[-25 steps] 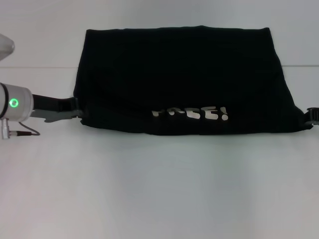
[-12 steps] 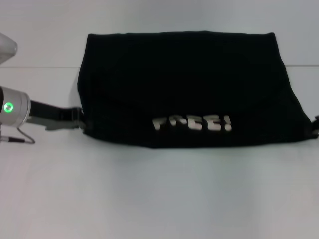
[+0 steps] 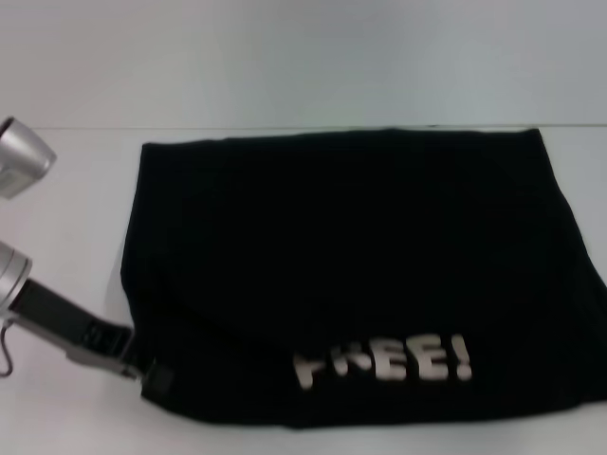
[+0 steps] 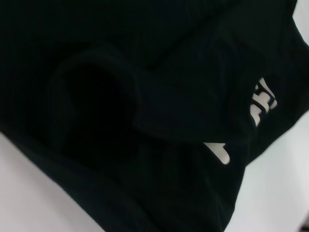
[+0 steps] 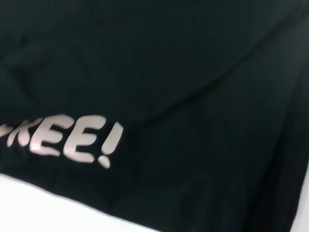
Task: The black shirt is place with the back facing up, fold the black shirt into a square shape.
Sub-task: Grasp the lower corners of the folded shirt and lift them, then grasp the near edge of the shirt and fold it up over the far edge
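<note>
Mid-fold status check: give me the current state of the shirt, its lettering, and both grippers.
black shirt: folded over on the white table, near edge doubled up.
white lettering: face up, near the shirt's front edge.
left gripper: at the shirt's near left corner.
right gripper: not in view.

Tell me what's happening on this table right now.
A two-armed robot is folding a black shirt on a white table. The shirt lies as a wide folded band with its white FREE! lettering showing near the front edge. The left gripper is at the shirt's front left corner, apparently holding the fabric there. The right gripper is out of the head view, though its wrist camera looks closely at the shirt. The shirt is not yet a square.
</note>
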Tool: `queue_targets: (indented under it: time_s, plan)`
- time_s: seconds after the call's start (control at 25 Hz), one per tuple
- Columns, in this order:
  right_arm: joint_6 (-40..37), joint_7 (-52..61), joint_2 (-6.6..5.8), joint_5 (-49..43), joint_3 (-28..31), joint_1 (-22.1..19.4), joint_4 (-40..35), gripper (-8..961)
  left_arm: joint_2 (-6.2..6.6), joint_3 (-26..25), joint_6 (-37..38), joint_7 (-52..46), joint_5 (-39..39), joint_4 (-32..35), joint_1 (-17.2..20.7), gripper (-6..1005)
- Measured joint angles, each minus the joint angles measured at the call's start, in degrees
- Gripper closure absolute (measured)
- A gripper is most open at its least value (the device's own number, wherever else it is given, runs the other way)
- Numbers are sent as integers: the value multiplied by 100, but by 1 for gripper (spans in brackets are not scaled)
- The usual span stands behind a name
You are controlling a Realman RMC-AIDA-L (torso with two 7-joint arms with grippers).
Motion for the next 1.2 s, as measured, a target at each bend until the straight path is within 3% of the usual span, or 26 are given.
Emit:
queue_targets:
  time_s: [0.24,0.48,0.6,0.72,0.92,1.08,1.2]
  plan:
    - [-799,-190,35,6,230,-250,-147,913,-44,256,580,102,197,84,82,997]
    - [-1042,-491,38,26,457,-343,-141,913,-55,165,961,393,230,71,103,997]
    - [-1084,-645,-8,306,699,-329,-146,913,33,-205,1094,513,-24,122,80,997]
    - [-1050,-773,-183,750,1126,-277,-158,913,197,-647,1083,512,-147,130,1,998]
    - [-350,-904,-422,915,1869,-92,-85,913,430,-1375,532,176,-190,57,-262,997]
    - [402,-862,-410,1020,2157,67,-24,914,479,-1456,-240,-274,-350,27,-366,998]
    - [1074,-828,-330,1132,2154,206,189,914,432,-1316,-936,-513,-455,-84,-449,998]
